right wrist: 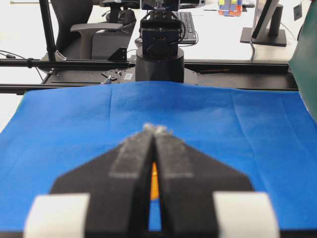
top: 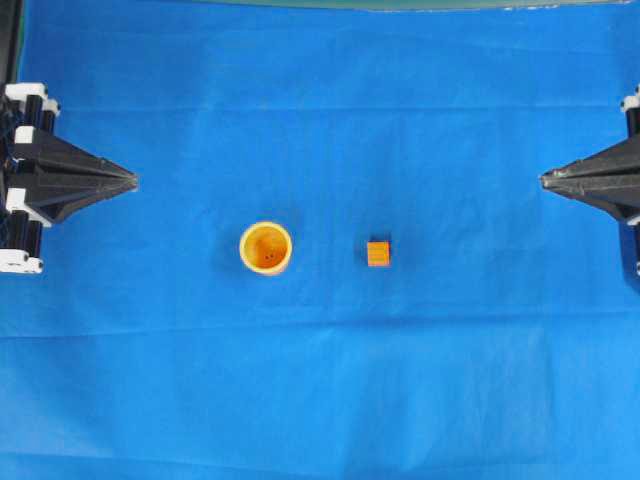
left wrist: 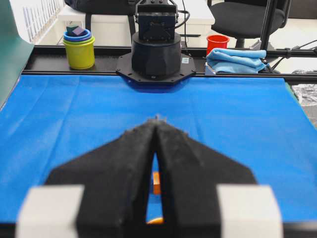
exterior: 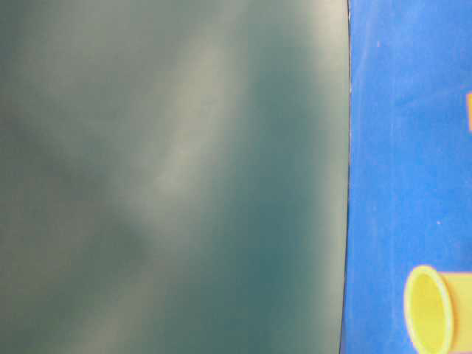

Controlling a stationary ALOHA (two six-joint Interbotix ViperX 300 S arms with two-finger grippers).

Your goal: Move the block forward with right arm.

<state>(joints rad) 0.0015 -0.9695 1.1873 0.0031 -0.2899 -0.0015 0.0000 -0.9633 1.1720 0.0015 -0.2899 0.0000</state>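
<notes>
Blue cloth (top: pixel 320 100) covers the surface, with office chairs and desks beyond it. Near the middle sits the block (top: pixel 378 253), well apart from both arms, and the cup (top: pixel 265 247) stands upright to its left. At the right edge the right gripper (top: pixel 545 180) has its fingers pressed together, holding nothing. Opposite, the left gripper (top: pixel 133 181) is likewise closed to a point.

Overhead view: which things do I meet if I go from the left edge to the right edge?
left gripper → cup → block → right gripper
</notes>
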